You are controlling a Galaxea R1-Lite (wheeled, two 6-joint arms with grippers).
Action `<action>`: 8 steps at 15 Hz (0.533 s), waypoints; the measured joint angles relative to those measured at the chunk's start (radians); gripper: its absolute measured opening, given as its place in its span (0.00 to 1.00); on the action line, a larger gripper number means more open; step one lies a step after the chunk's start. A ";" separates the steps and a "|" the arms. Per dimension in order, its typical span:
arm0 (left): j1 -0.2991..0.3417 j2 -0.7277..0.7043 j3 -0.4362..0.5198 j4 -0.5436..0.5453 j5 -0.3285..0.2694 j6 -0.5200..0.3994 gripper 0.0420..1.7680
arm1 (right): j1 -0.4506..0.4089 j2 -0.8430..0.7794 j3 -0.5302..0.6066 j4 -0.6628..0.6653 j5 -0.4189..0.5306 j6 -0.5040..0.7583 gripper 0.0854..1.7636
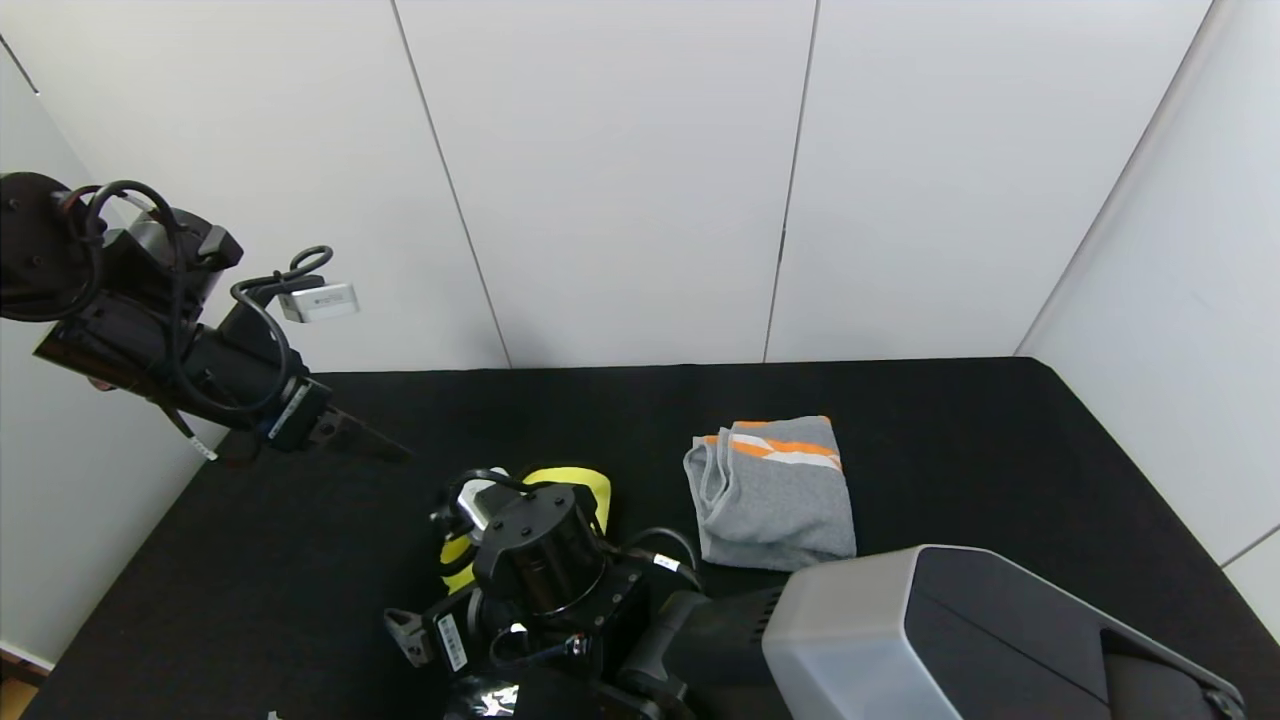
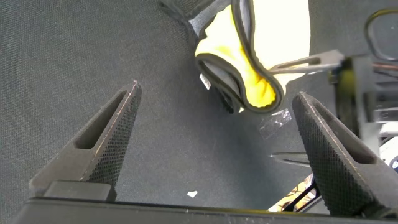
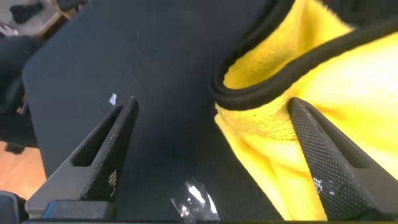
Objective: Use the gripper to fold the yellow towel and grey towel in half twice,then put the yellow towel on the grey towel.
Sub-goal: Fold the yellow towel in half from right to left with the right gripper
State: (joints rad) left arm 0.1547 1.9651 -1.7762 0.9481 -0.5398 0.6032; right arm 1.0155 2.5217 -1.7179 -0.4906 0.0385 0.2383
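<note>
Right gripper (image 3: 211, 155): we find it spread over the yellow towel (image 3: 311, 124).
Left gripper (image 2: 217, 149): spread, raised.
Grey towel (image 1: 775, 495): folded.

You see black arms looped with black cables; the left arm (image 1: 150, 330) carries a silver camera (image 1: 318, 301) and white labels. Each tool has dark, triangular, dimple-textured fingers (image 2: 109, 140). A grey-and-black shell (image 1: 950, 640) covers the right arm.
</note>
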 joint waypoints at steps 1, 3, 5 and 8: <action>0.000 0.000 0.000 0.000 0.000 0.000 0.97 | -0.003 -0.010 0.001 0.006 0.000 0.011 0.97; 0.000 0.000 0.000 0.000 0.000 0.000 0.97 | -0.006 -0.042 0.003 0.053 0.000 0.042 0.97; 0.000 0.000 0.000 0.000 0.000 0.000 0.97 | -0.006 -0.083 0.004 0.130 -0.003 0.086 0.97; 0.000 -0.001 0.000 0.000 0.000 0.000 0.97 | -0.011 -0.153 0.006 0.253 -0.010 0.136 0.97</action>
State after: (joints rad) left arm 0.1547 1.9638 -1.7766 0.9481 -0.5398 0.6028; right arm 1.0045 2.3687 -1.7117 -0.2374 0.0289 0.3738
